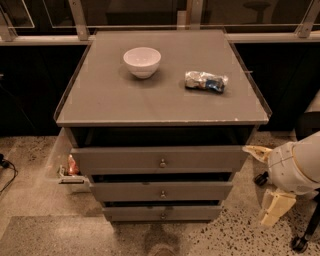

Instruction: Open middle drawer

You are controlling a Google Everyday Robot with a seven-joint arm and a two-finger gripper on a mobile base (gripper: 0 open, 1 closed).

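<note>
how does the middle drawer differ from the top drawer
The top drawer has a taller, wider front than the middle drawer. The top drawer sits just under the tabletop; the middle drawer sits below it. Both have grey flat fronts with one small round centre knob. The gripper is off to their right, touching neither.

Speckled terrazzo floor [241, 235], dark windows [131, 12]

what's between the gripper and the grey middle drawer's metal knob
Camera view: only the middle drawer's bare front and floor; cream gripper hangs right of the cabinet.
</note>
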